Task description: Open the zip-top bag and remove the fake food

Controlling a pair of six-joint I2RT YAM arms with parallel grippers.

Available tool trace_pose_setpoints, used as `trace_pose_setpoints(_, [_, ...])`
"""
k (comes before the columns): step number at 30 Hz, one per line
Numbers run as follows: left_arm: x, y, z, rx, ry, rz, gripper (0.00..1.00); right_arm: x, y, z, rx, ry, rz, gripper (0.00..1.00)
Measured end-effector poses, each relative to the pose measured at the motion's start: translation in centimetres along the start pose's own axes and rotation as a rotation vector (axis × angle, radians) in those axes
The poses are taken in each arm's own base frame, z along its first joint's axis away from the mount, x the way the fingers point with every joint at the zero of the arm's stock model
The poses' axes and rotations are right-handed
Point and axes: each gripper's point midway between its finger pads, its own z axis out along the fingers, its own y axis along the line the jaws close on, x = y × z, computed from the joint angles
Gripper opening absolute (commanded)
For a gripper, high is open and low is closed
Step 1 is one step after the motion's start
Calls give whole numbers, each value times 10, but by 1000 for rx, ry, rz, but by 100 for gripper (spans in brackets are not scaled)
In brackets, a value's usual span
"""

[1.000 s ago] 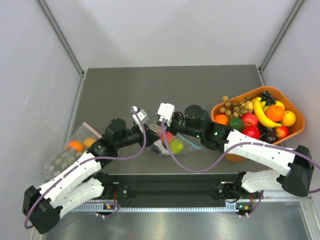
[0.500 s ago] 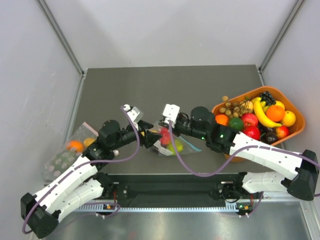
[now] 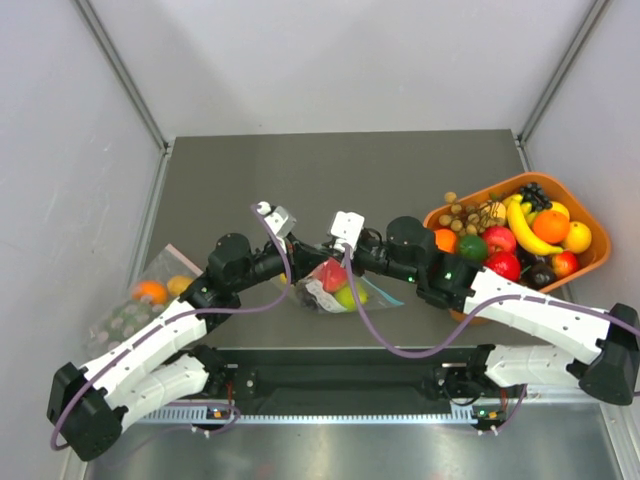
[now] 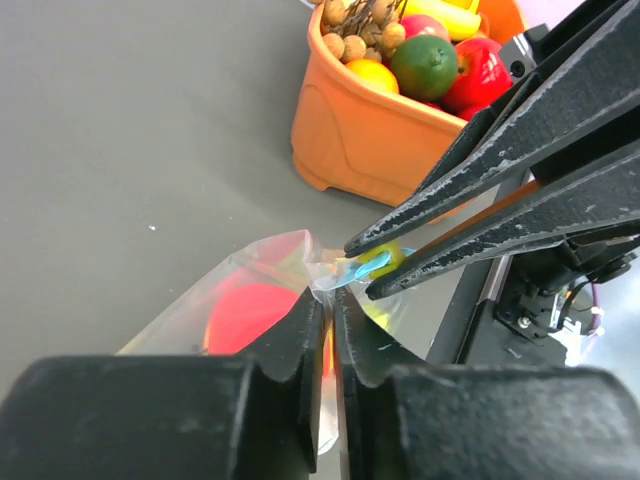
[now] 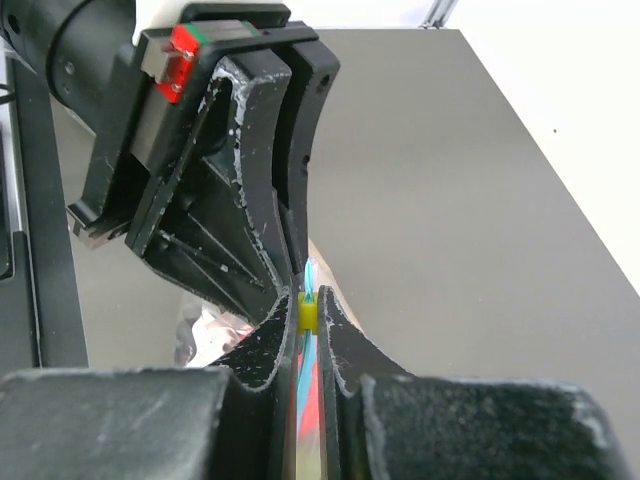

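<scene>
The zip-top bag (image 3: pixel 322 297) hangs over the dark table near the front, and both grippers hold its mouth. My left gripper (image 3: pixel 306 266) is shut on the clear plastic at the bag's top edge (image 4: pixel 322 284). My right gripper (image 3: pixel 324 263) is shut on the bag's teal strip at its yellow slider (image 5: pixel 309 311). Its black fingers (image 4: pixel 470 205) meet my left gripper (image 4: pixel 329 296) tip to tip. Inside the bag I see the fake food: a red apple (image 4: pixel 250 315) and a lime-green fruit (image 3: pixel 347 296). The rest of it is hidden.
An orange basket (image 3: pixel 590 262) full of plastic fruit stands at the right and also shows in the left wrist view (image 4: pixel 360 150). A second clear bag with a pinkish edge (image 3: pixel 150 295) and fruit lies at the left table edge.
My left arm rose and shifted a little, and its gripper now grips the bag's mouth beside the right gripper. The right arm shifted slightly right. The bag moved a little with them.
</scene>
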Motion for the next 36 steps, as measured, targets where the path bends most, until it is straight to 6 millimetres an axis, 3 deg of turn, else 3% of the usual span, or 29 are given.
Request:
trace_pose_setpoints(2, [-1, -1, 0, 5, -3, 2, 0, 0, 0, -1, 4, -2, 0, 0])
trace_pose_setpoints(15, [0, -3, 0, 14, -2, 1, 0, 8, 4, -11, 20, -22, 22, 0])
trace_pose_setpoints(24, [10, 1, 5, 6, 29, -19, 0, 26, 9, -10, 28, -4, 58, 0])
trace_pose_setpoints(36, [5, 1, 7, 7, 24, -46, 0, 37, -1, -18, 119, 12, 103, 0])
